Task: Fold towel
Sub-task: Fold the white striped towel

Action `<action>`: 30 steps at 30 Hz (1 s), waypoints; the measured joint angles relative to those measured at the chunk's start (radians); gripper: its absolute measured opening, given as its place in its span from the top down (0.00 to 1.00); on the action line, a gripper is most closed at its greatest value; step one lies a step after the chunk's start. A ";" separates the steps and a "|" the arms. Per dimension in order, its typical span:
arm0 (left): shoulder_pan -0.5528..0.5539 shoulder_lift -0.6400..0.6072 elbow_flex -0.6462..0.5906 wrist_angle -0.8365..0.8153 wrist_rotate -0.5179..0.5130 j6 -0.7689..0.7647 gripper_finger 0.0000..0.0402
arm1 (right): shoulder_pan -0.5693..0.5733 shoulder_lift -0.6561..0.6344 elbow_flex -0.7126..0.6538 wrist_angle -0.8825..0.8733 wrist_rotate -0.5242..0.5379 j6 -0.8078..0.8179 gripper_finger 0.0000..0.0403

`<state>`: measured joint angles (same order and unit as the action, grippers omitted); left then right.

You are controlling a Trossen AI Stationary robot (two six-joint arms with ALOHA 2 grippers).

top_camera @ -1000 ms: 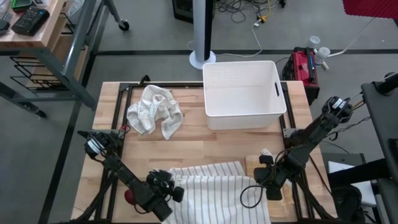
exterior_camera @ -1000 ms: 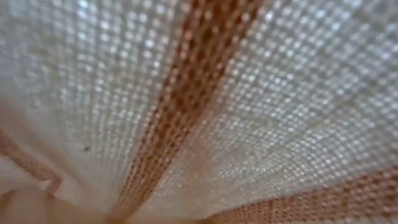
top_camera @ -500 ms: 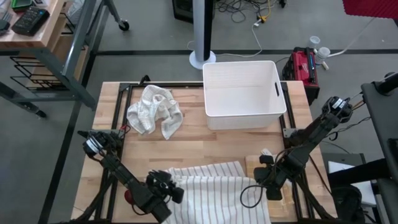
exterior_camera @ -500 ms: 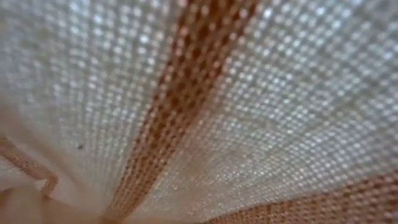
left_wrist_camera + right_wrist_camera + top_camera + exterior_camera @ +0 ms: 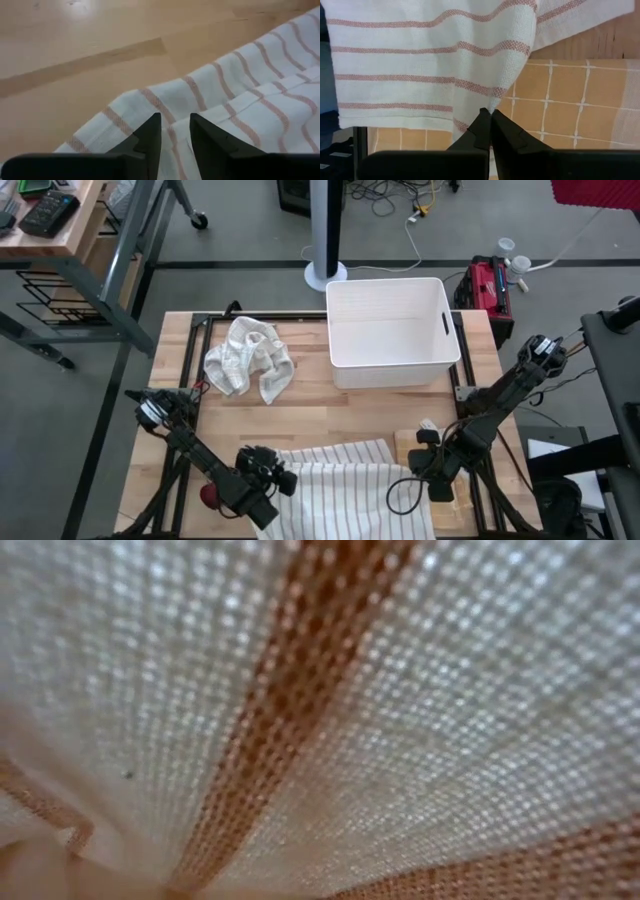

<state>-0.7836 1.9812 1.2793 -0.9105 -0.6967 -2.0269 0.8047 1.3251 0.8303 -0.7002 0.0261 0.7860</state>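
The striped towel [image 5: 345, 480] lies at the desk's [image 5: 330, 415] near edge, stripes running front to back. The left gripper [image 5: 175, 131] is parted over its left corner. The right gripper [image 5: 490, 121] pinches its right edge.

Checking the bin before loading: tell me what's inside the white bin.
The white bin looks empty: bare white floor and walls in the high view. Nothing covers it from above, though the floor right under its near wall is hidden.
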 joint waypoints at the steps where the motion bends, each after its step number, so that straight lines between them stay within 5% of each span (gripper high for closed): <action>1: 0.001 -0.001 0.000 -0.002 0.008 0.001 0.78 | 0.000 0.000 0.000 0.000 0.000 0.000 1.00; 7: 0.007 -0.003 0.000 -0.045 0.162 -0.022 0.79 | 0.000 0.000 0.000 0.002 0.001 -0.004 1.00; 25: 0.007 -0.003 -0.010 -0.040 0.164 -0.039 0.74 | 0.000 0.001 0.000 0.003 0.003 -0.014 1.00; 30: 0.006 -0.004 -0.073 0.072 0.159 -0.049 0.74 | 0.000 0.001 0.000 0.003 0.003 -0.019 1.00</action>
<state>-0.7773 1.9770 1.2064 -0.8382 -0.5375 -2.0756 0.8047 1.3258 0.8303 -0.6968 0.0292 0.7666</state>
